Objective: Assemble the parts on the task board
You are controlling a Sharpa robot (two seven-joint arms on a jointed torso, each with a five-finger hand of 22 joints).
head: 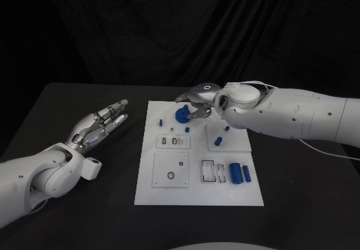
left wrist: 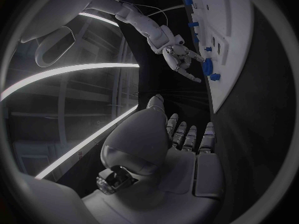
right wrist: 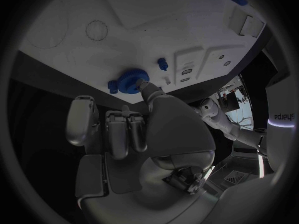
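- Right hand [head: 201, 99] hangs over the far edge of the task board [head: 196, 195], fingers curled downward, one fingertip touching the blue gear [head: 182, 114]; nothing gripped.
- Left hand [head: 101, 125] hovers above the tabletop [head: 90, 219] beside the board, fingers straight, holding nothing.
- Two blue cylinders [head: 240, 172] lie near the board's right edge.

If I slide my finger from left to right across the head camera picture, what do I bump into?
Left hand → small blue peg near the task board left edge → big blue gear → right hand → two blue cylinders lying side by side → right arm.
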